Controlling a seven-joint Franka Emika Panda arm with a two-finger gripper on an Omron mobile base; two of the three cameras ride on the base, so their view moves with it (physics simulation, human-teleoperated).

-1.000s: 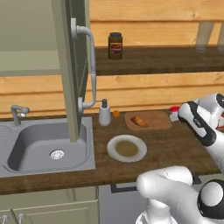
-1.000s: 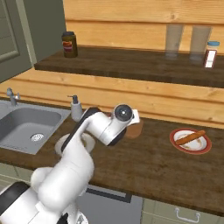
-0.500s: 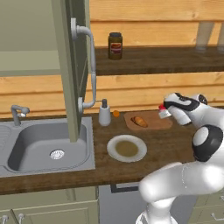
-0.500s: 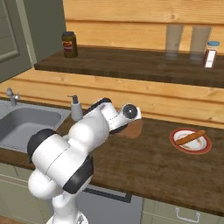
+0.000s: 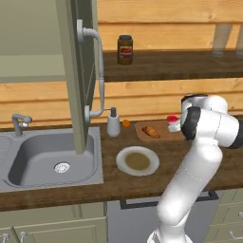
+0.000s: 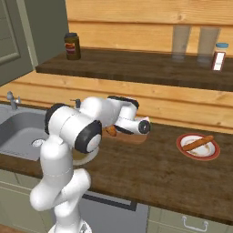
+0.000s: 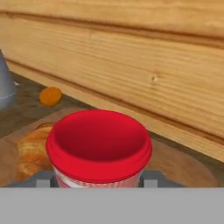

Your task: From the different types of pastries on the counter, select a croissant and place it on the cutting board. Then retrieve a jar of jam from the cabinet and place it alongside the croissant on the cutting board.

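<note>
Close-up: jar of jam (image 7: pixel 99 146) in pincer (image 7: pixel 99 180), croissant (image 7: pixel 29 148) beside.

A grey steel sink (image 5: pixel 47 163) is taken as the landmark. A curved faucet (image 5: pixel 19 122) is seen at its back left edge. Just right of the sink, a white soap dispenser (image 5: pixel 113 124) stands upright, with a small orange ball (image 5: pixel 125 123) beside it. Right of the sink and nearer the front, a round pale plate (image 5: pixel 138 161) is laid. Far right of it, a red-rimmed plate with a sausage roll (image 6: pixel 198 145) is seen. On the shelf above, a dark brown jar (image 5: pixel 125 49) and a blue-capped bottle (image 6: pixel 220 56) are kept.
</note>
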